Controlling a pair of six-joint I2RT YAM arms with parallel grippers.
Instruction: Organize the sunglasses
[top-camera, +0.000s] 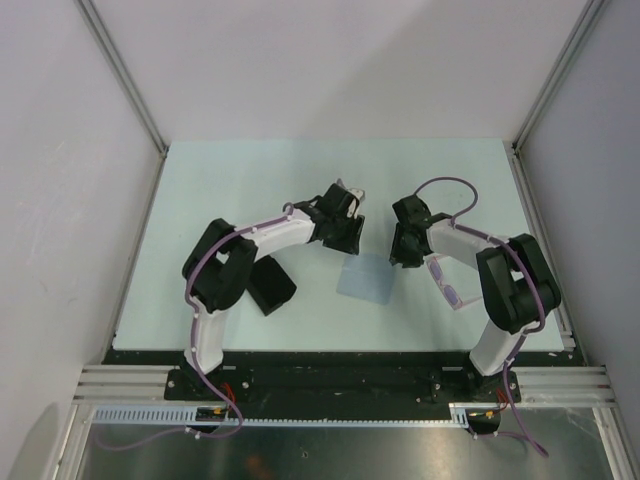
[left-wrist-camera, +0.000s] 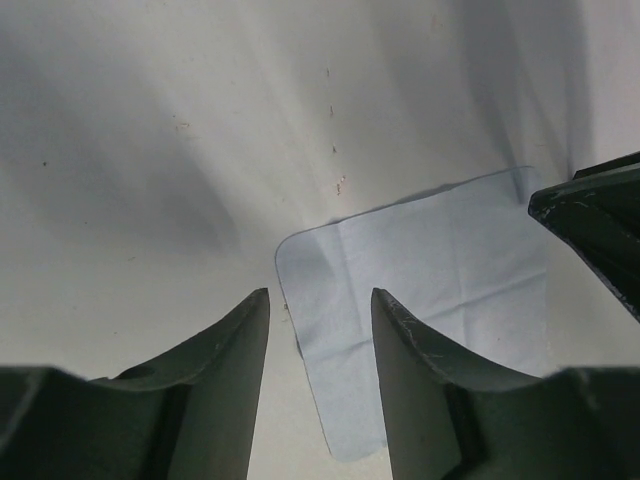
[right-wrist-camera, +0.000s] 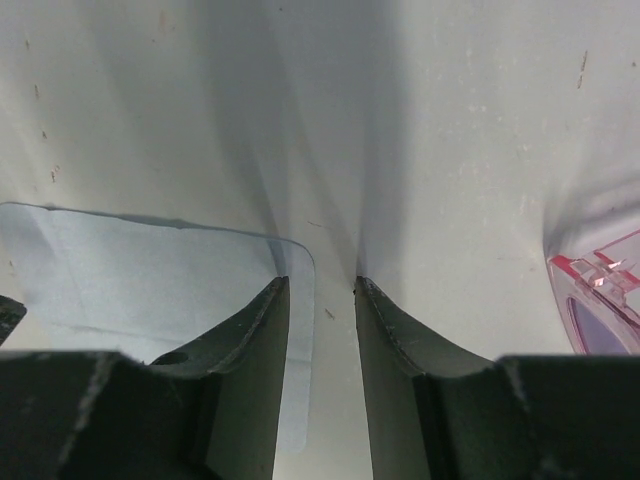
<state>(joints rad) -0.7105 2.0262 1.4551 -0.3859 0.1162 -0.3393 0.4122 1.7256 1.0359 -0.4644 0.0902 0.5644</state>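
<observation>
At the bottom of the top view, closest to us, the two arms rise from their bases. Just beyond, left of centre, we see the black case (top-camera: 270, 286) on the pale surface (top-camera: 250, 170), partly tucked under the left arm (top-camera: 215, 268). At the lower right the sunglasses (top-camera: 447, 288) lie on the surface, apart from the case, their pale pink frame and purple lenses half hidden beneath the right arm (top-camera: 515, 285).

Between them, near the centre of the frame, the blue cloth (top-camera: 365, 278) lies flat. The left arm's jaws hang over its upper left corner. In the left wrist view the fingers (left-wrist-camera: 235, 385) stand apart with nothing between them, and the cloth's rounded corner lies below the gap.

The right arm's jaws hang by the cloth's upper right corner, just beside the sunglasses. Its fingers (right-wrist-camera: 255, 360) leave a narrower gap, also with nothing in it. We cannot tell whether either pair of tips touches the cloth.
</observation>
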